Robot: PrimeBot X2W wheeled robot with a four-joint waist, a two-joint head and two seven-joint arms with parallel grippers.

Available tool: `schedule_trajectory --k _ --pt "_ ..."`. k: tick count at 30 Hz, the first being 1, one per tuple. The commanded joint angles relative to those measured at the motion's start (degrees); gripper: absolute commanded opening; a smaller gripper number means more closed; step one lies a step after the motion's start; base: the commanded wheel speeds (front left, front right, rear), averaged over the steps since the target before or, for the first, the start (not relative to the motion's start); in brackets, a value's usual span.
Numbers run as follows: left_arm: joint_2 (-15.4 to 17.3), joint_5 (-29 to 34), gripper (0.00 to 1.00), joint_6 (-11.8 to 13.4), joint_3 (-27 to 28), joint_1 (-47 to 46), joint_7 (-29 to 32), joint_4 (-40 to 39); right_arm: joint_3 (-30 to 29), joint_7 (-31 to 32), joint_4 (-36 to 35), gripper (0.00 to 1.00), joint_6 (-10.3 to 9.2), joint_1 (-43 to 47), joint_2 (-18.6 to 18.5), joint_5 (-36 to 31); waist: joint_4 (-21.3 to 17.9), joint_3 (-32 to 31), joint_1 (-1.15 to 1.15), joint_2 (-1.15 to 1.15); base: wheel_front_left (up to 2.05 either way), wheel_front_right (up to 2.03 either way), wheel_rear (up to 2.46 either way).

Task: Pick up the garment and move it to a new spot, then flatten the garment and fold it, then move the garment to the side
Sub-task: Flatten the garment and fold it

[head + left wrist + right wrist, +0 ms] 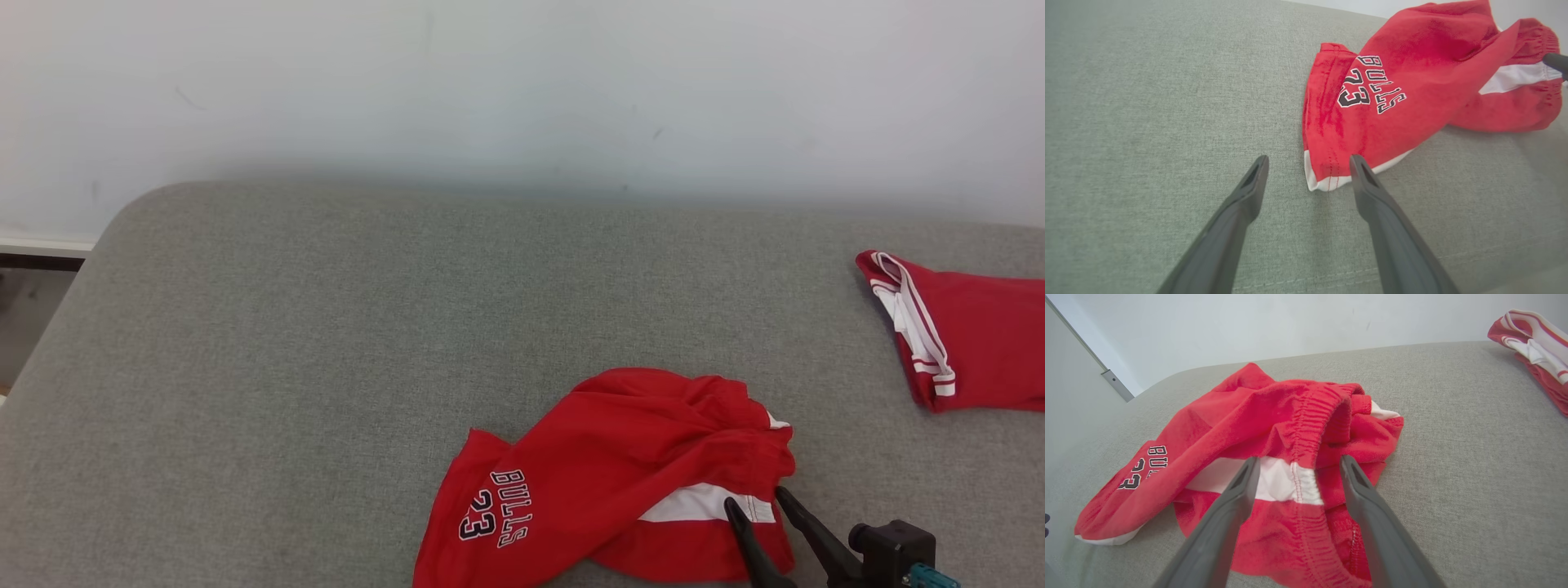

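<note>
The garment [620, 465] is a pair of red shorts with white trim and "BULLS 23" lettering, lying crumpled on the grey cushion near its front edge. My right gripper [758, 500] stands open at the garment's right side, its fingers over the white band by the waistband [1310, 428]. Nothing is clamped between them. My left gripper [1308, 163] is open just short of the white-hemmed leg corner [1327, 179], which lies between its fingertips on the cushion. The garment [1412, 81] spreads away behind that corner, and the right gripper's fingertip [1555, 61] shows at its far side.
A second red garment with white trim [963, 335] lies folded at the cushion's far right edge. The grey cushion [326, 343] stretches wide to the left and back, up to a pale wall. Its rounded left corner drops off toward the floor.
</note>
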Motion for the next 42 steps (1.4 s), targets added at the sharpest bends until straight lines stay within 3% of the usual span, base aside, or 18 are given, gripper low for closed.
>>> schedule_trajectory --k 1,18,19,20,21,22,29,37,42 --pt "0.1 -0.4 1.00 0.1 -0.6 -1.4 -0.2 0.7 -0.1 0.2 -0.1 1.00 0.03 -0.2 0.2 -0.6 -0.1 0.3 0.00 0.00 0.00 0.00 0.00" --pt "0.7 -5.8 1.00 0.1 -6.5 -8.1 -0.2 11.0 1.4 1.2 1.7 1.00 0.03 -3.4 1.6 -2.6 -1.5 2.3 0.00 0.00 0.00 0.00 0.00" --pt "0.4 -6.7 0.71 0.1 -7.1 -8.3 -0.2 12.4 1.3 1.6 2.3 0.88 0.03 -3.8 2.0 -2.4 -1.5 2.3 0.00 0.00 0.00 0.00 0.00" --pt "0.3 -7.0 0.49 0.1 -8.1 -9.0 -0.2 13.2 1.4 1.9 2.9 0.42 0.03 -4.0 2.2 -2.6 -1.5 2.4 0.00 0.00 0.00 0.00 0.00" --pt "0.1 -7.7 0.30 0.1 -8.9 -9.9 -0.1 14.0 1.4 1.9 3.3 0.25 0.03 -4.2 2.3 -2.9 -1.3 2.4 0.00 0.00 0.00 0.00 0.00" --pt "0.0 -8.3 0.00 0.1 -9.9 -10.4 -0.1 14.6 1.6 1.7 3.7 0.00 0.03 -4.6 2.6 -2.8 -1.2 2.4 0.00 0.00 0.00 0.00 0.00" --pt "1.5 -11.2 0.00 0.1 -11.9 -9.5 -0.2 12.3 2.9 0.7 2.7 0.00 0.03 -2.4 1.8 -0.6 -0.4 1.2 0.00 0.00 0.00 0.00 0.00" --pt "4.3 -9.5 0.00 0.1 -6.4 -0.7 -0.2 -0.7 2.5 5.1 -10.5 0.00 0.03 6.6 -4.0 6.7 -0.8 0.7 0.00 0.00 0.00 0.00 0.00" --pt "6.5 -9.4 0.00 0.1 -5.0 -2.4 -0.2 -6.5 1.7 8.1 -18.2 0.00 0.03 7.3 -5.6 9.3 -1.2 1.5 0.00 0.00 0.00 0.00 0.00"
